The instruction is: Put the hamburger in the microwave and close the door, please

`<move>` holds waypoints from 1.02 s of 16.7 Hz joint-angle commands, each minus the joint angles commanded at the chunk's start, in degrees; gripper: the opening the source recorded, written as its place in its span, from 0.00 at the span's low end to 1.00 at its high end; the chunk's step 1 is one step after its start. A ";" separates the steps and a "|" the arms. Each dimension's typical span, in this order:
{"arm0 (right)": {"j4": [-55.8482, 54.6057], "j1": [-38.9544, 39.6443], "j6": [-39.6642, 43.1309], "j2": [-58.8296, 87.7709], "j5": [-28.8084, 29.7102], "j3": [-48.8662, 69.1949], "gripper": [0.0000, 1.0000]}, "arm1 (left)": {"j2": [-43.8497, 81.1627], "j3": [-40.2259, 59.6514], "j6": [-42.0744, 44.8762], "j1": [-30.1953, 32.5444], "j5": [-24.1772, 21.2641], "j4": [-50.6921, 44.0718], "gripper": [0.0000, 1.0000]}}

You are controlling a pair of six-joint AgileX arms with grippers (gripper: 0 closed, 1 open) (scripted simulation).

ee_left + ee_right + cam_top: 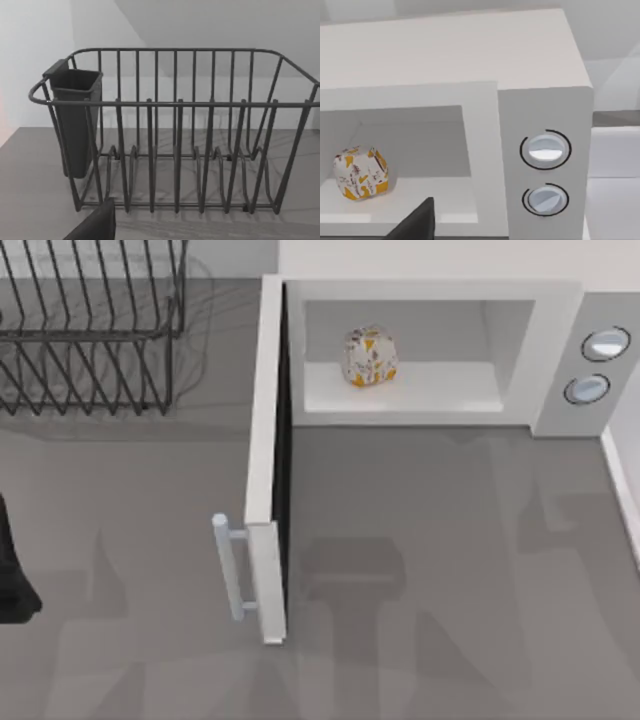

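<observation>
The hamburger (371, 356) sits inside the microwave (430, 300), on the cavity floor toward its left side, also seen at hamburger (360, 173). The door (268, 470) stands wide open, swung out toward the table's front, with its pale bar handle (228, 567) on the left face. A dark part of my right gripper (417, 220) shows in front of the microwave (470, 65), clear of the hamburger. My left arm (12, 575) is parked at the table's left edge, and a dark part of my left gripper (95, 224) faces the dish rack.
A dark wire dish rack (90, 330) stands at the back left, with a dark cutlery cup (75, 120) hung on one end. Two round knobs (597, 365) sit on the microwave's grey right panel. Grey table surface (450, 570) spreads in front of the cavity.
</observation>
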State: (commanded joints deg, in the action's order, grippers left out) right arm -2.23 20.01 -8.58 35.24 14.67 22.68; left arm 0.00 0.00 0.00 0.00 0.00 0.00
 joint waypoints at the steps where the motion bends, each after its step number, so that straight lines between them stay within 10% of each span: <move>1: 0.32 -2.80 1.20 -6.12 -2.06 -3.19 1.00 | 0.00 0.00 0.00 0.00 0.00 0.00 1.00; 15: 2.23 -20.01 8.58 -35.24 -14.67 -22.68 1.00 | 0.00 0.00 0.00 0.00 0.00 0.00 1.00; 17: 2.23 -20.01 8.58 -35.24 -14.67 -22.68 1.00 | 0.00 0.00 0.00 0.00 0.00 0.00 0.85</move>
State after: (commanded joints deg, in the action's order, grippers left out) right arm 0.00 0.00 0.00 0.00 0.00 0.00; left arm 0.00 0.00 0.00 0.00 0.00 0.00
